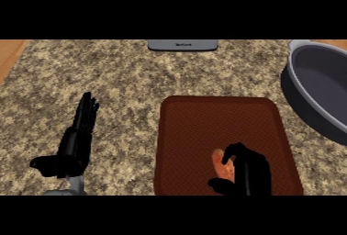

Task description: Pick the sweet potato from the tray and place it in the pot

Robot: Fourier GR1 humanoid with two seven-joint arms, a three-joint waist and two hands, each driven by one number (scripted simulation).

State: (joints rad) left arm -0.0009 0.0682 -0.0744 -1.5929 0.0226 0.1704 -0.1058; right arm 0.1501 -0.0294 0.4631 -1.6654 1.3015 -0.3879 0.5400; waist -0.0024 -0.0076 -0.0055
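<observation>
An orange sweet potato [221,165] lies near the front of the dark red tray [217,119]. My right hand [248,174] is over it, fingers and thumb curled round its right side and hiding much of it. The grey pot [318,87] stands at the right edge of the counter, beyond the tray's far right corner, partly cut off by the view. My left hand [76,142] rests open on the counter to the left of the tray, fingers straight and pointing away.
A grey flat device [183,44] sits at the counter's far edge, centre. The speckled granite counter [115,78] spreads between tray and far edge. Wooden floor shows at the far left corner [10,53].
</observation>
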